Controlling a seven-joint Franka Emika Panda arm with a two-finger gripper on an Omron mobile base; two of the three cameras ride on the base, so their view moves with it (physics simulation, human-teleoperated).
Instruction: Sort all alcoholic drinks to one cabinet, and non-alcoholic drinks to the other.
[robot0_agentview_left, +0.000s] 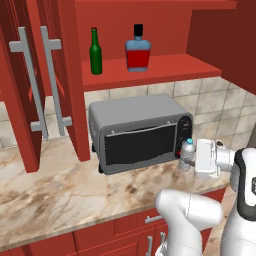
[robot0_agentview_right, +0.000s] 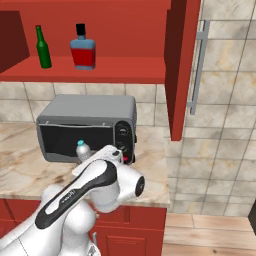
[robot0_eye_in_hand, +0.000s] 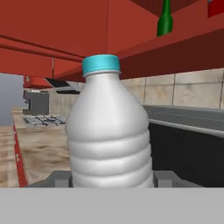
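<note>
The clear water bottle (robot0_eye_in_hand: 109, 131) stands upright between my fingertips (robot0_eye_in_hand: 59, 178), and my gripper (robot0_eye_in_hand: 112, 178) is shut on it. It hangs just off the toaster oven's front right corner, seen as the bottle (robot0_agentview_left: 187, 151) in my gripper (robot0_agentview_left: 193, 161), and from the other side as the bottle (robot0_agentview_right: 82, 149). On the red shelf (robot0_agentview_left: 165, 67) of the open wall cabinet stand the slim green bottle (robot0_agentview_left: 95, 52) and the squat red-and-blue bottle (robot0_agentview_left: 138, 51), side by side. The pale-yellow juice bottle is out of view.
A grey toaster oven (robot0_agentview_left: 137, 131) sits on the marble counter (robot0_agentview_left: 55, 192) under the shelf. Open cabinet doors with two silver bar handles (robot0_agentview_left: 42, 82) stand at left. An open door with one bar handle (robot0_agentview_right: 196, 70) hangs at right. Red drawers (robot0_agentview_left: 130, 232) lie below.
</note>
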